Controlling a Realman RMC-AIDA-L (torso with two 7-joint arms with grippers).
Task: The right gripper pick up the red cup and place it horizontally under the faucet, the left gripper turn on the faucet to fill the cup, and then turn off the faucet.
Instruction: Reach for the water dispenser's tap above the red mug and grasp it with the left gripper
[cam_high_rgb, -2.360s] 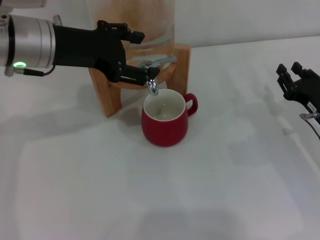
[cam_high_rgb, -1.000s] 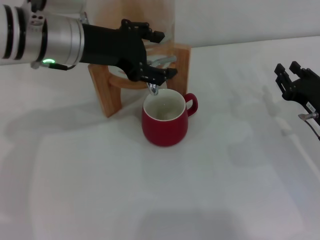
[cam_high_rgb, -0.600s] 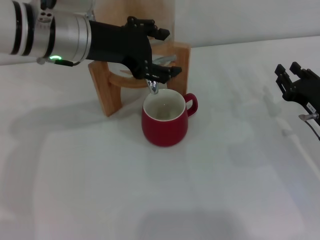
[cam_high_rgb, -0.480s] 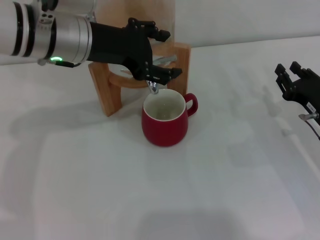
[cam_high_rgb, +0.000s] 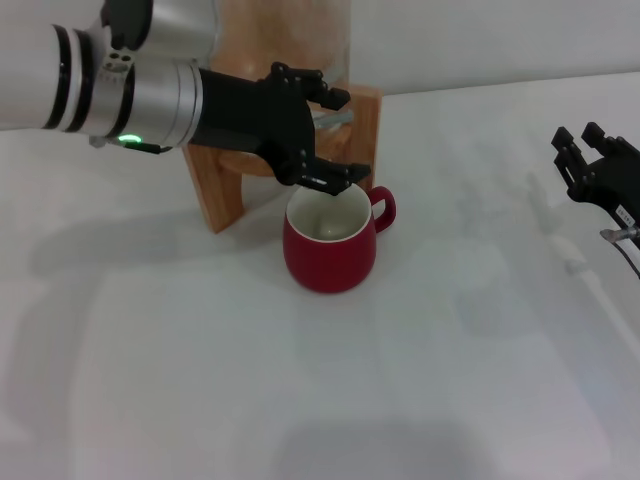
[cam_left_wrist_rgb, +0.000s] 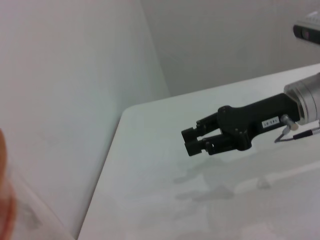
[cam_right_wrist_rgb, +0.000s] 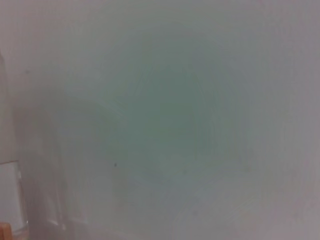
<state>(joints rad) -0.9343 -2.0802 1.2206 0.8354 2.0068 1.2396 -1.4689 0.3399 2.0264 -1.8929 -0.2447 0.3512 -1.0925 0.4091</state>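
Item: the red cup (cam_high_rgb: 330, 242), upright on the white bench (cam_high_rgb: 300, 400), mouth up, loop handle toward the robot's right, set directly in front of the wooden stand (cam_high_rgb: 215, 190) that carries the glass dispenser (cam_high_rgb: 285, 45). Item: the faucet, hidden in the head view behind the left end effector (cam_high_rgb: 318, 140), whose black fingers are spread around the spot above the cup's rim where the tap sits; whether they press the lever cannot be told, and no stream is visible. The cup's cream inside shows at most a shallow pool; the fill level is too dim to read. Item: the right end effector (cam_high_rgb: 590, 165), parked well apart at the far right of the bench, fingers apart, holding nothing; it shows likewise in the left wrist view (cam_left_wrist_rgb: 202, 141). Risks, as judged: with the tap masked by the fingers, the lever may be pushed too little, leaving the cup unfilled, or left open too long, letting water run over onto the bench. The lower fingers hang just above the rim; a downward or sideways slip could nudge the cup off the spout line or tip it. A hard push could shift the stand itself.
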